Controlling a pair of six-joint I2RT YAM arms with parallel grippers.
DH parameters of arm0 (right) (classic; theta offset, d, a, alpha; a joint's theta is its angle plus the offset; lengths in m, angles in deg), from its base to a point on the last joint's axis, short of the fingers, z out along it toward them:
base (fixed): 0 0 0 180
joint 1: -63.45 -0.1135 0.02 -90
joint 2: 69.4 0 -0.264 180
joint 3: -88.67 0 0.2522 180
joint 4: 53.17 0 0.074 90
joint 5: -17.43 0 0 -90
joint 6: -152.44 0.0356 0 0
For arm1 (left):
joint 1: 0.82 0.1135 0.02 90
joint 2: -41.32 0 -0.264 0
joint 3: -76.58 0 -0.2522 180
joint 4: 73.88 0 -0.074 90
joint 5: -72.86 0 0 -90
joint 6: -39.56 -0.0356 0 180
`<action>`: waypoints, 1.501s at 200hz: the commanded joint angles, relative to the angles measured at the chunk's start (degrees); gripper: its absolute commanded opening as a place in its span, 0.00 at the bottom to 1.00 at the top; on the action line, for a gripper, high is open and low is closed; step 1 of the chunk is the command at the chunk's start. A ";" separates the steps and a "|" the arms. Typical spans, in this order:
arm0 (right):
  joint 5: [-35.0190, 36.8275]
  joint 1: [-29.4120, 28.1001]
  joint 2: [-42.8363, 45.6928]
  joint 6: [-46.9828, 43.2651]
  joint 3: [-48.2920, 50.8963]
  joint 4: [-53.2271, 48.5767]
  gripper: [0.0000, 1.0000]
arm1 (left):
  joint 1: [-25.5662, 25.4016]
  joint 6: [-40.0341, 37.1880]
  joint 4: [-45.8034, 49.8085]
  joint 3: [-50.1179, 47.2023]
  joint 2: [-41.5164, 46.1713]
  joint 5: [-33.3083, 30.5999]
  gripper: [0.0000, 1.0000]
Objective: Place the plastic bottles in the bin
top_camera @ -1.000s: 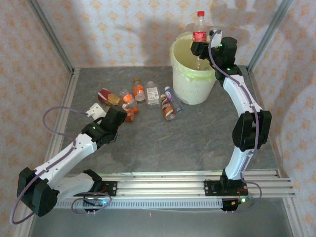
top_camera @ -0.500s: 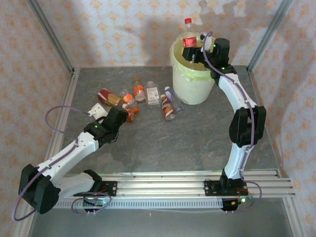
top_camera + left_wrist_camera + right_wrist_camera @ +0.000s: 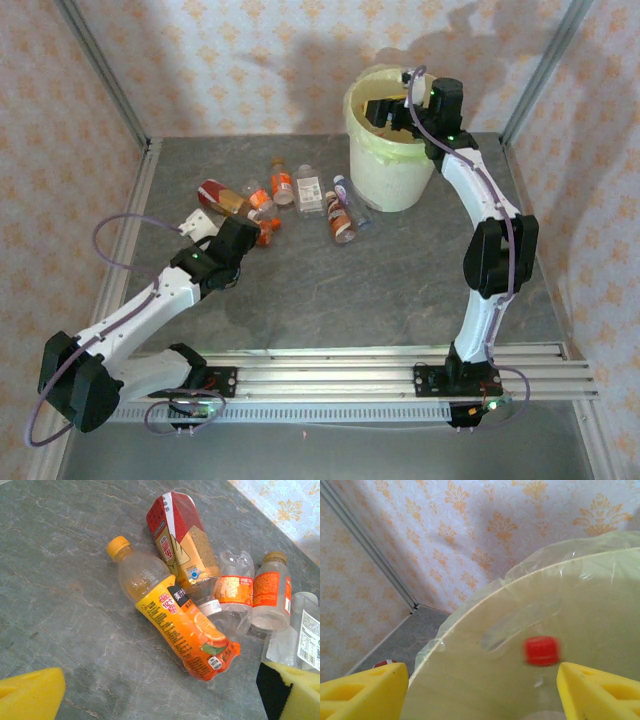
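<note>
Several plastic bottles lie in a loose pile on the grey table: a red-labelled one point(image 3: 222, 196), orange ones point(image 3: 282, 183) and clear ones point(image 3: 309, 190). My left gripper point(image 3: 250, 238) hovers open over the pile's near-left end. In the left wrist view an orange juice bottle point(image 3: 175, 620) with a yellow cap lies just ahead of the open left gripper point(image 3: 161, 690). My right gripper point(image 3: 378, 108) hangs open over the mouth of the bin point(image 3: 390, 175). In the right wrist view a blurred red bottle cap point(image 3: 541, 651) shows inside the bin's liner point(image 3: 470, 680), loose between the spread fingers of the right gripper point(image 3: 481, 680).
The bin stands at the back right against the patterned wall. Metal frame posts point(image 3: 105, 75) rise at the back corners and a rail point(image 3: 400, 365) runs along the near edge. The left gripper's white bracket shows left of the pile.
The right gripper swung left over the bin and opened. The red-capped bottle it held upright has dropped from the jaws into the bin. The left arm has barely moved.
</note>
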 commanded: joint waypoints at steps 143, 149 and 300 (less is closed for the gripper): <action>17.59 -4.19 34.15 0.24 22.47 -5.48 0.99 | 1.76 -0.79 -1.71 5.89 -11.06 6.85 1.00; 18.07 -4.46 36.04 0.84 25.26 -4.24 0.99 | 1.99 -0.85 -1.77 6.18 -11.33 7.06 1.00; 26.01 -4.96 57.58 -1.62 46.49 -5.93 0.99 | 23.89 0.73 -14.61 7.77 -24.52 24.87 1.00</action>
